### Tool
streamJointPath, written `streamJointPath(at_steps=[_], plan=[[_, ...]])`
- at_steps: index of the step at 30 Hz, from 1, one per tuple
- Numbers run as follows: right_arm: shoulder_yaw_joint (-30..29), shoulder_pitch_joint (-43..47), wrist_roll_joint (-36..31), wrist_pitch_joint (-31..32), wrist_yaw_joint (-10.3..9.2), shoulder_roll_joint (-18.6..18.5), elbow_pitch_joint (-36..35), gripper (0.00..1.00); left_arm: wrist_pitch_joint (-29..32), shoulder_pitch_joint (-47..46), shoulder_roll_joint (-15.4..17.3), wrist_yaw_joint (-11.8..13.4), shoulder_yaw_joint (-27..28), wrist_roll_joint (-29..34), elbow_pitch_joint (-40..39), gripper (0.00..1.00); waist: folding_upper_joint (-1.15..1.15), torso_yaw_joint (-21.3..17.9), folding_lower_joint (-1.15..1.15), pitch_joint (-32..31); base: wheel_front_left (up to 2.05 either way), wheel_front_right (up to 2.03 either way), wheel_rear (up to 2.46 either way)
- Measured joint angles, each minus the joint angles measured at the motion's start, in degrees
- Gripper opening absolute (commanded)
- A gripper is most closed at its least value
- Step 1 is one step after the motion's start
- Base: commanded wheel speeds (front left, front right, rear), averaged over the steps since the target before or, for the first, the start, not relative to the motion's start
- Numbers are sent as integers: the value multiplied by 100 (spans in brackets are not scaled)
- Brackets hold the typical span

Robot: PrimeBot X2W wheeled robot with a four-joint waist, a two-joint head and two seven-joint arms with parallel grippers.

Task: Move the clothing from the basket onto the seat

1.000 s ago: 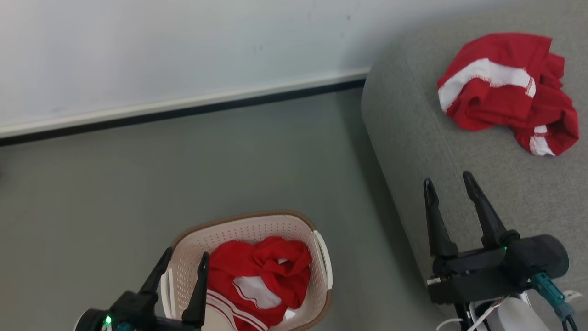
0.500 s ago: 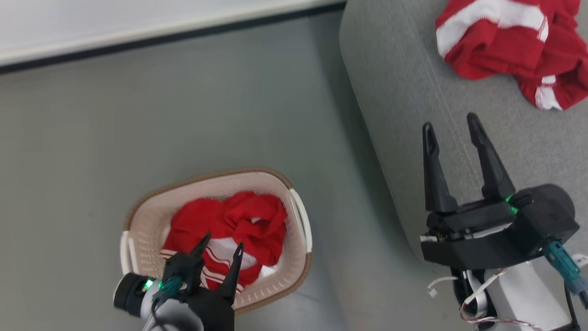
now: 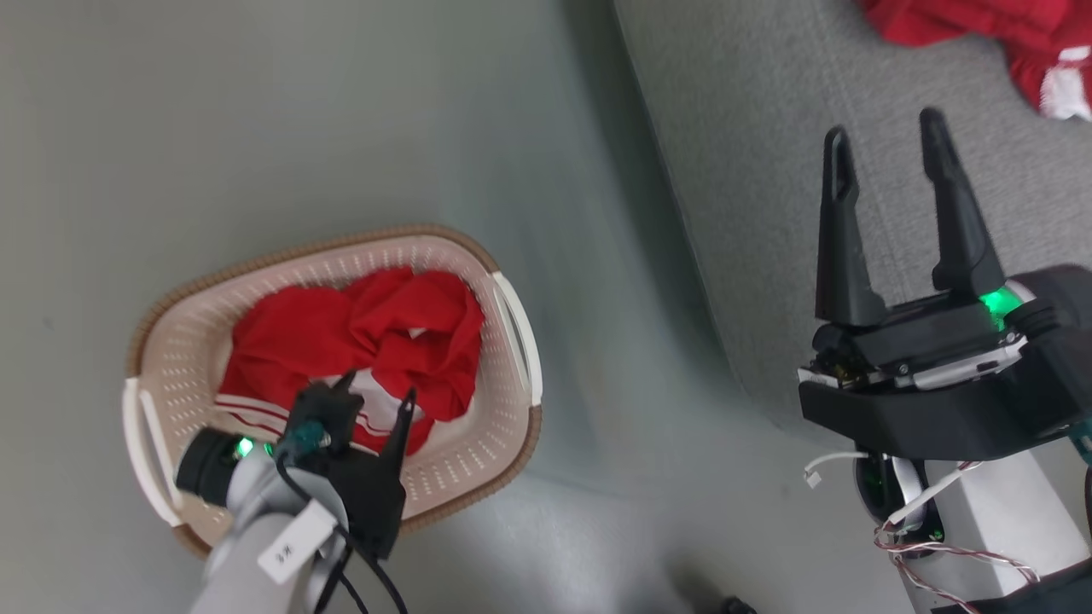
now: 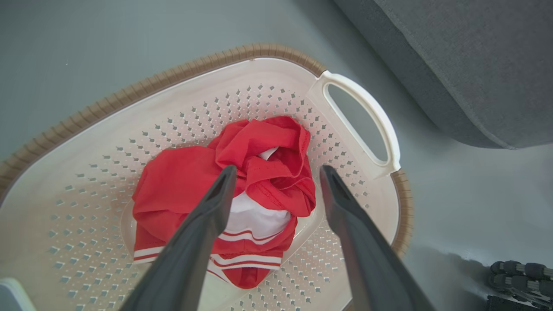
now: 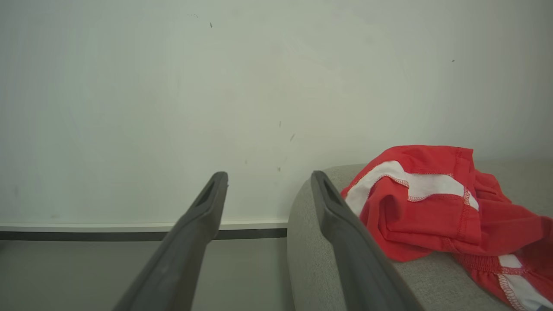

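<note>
Red clothing with white stripes (image 3: 341,328) lies crumpled in the cream basket (image 3: 341,247) on the floor. My left gripper (image 3: 378,385) hangs open just above that pile, fingers pointing down at it. In the left wrist view its fingers (image 4: 207,216) straddle the clothing (image 4: 181,177) inside the basket (image 4: 173,75). A second red garment (image 3: 981,21) rests on the grey seat (image 3: 768,170) at the upper right. My right gripper (image 3: 883,124) stands open and empty over the seat's edge. The right wrist view has this gripper (image 5: 268,174) left of the garment (image 5: 414,207) on the seat (image 5: 311,259).
The basket stands on grey floor (image 3: 256,102), a short gap left of the seat's rounded side (image 4: 453,65). A pale wall with a dark baseboard (image 5: 129,233) runs behind. A dark ribbed part (image 4: 514,276) sits on the floor near the basket.
The head camera has tilted down, shifting the whole picture. My left gripper has come in over the basket and dropped close to the clothing. The right gripper stays open.
</note>
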Motion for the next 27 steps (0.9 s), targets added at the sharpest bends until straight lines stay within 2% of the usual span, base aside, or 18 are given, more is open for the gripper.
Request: streamJointPath(at_steps=[16,27], plan=[[-229,-494,-186,-1,-1,141,-449,100,59,-1273,114,-97,-67,244,695,100,0,-204,0,1445,0,0,0],[-300,-493,-264,-1,-1,189,-435,100,-84,-1729,89,-97,-60,278,1201,100,0,-222,-1,1833,0,0,0]])
